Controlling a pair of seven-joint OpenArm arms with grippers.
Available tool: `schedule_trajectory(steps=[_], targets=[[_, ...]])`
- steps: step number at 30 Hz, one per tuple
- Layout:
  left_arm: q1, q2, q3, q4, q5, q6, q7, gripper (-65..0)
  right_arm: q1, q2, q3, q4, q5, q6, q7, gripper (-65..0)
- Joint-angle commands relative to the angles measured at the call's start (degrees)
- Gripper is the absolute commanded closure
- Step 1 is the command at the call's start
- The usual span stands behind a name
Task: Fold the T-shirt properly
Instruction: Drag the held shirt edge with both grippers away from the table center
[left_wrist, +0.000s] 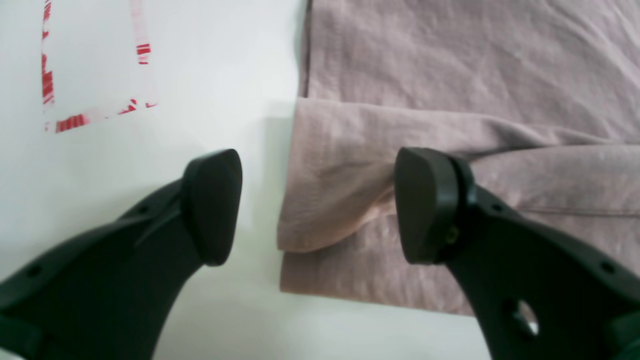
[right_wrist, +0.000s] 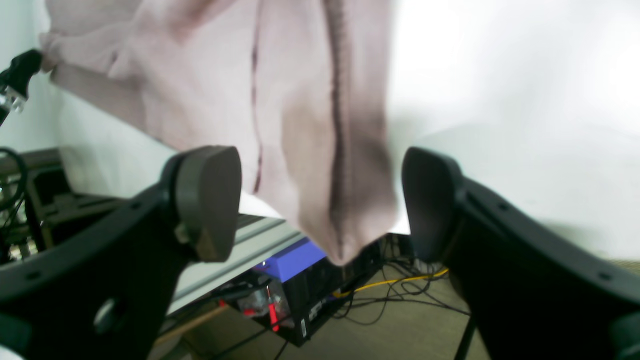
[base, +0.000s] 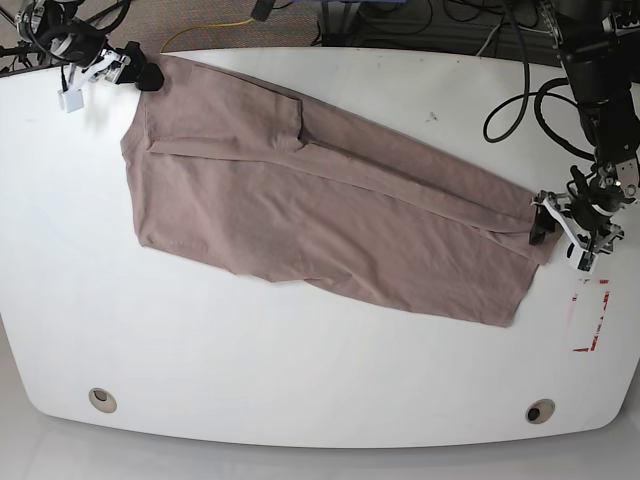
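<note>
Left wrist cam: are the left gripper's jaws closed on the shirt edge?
No. The left gripper stands partly open, one finger over the bare table, the other over the T-shirt.

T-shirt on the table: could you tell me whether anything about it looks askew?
Yes. The T-shirt lies diagonally across the white table, and its far-left corner overhangs the table's edge.

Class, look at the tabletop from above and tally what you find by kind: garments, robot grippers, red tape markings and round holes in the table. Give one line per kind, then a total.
T-shirt: 1
Grippers: 2, the left gripper and the right gripper
Red tape marking: 1
Round holes in the table: 2, one near-left and one near-right
Total: 6
</note>
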Motion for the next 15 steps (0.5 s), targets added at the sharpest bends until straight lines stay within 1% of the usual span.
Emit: schedule_trajectory(steps=[1,15], targets=[[-1.2,-1.0,-0.2,0.8,-0.9,0.4,-1.4,-45.1,-0.6,0.6,0.1,0.4,-1.7,0.0,-2.1,-48.2],[-0.7,-1.3,-0.2,-5.6,-0.9,0.0,-1.4,-45.1,-0.6,0.6,0.0,0.4,-1.7,0.1,-2.1,-48.2]])
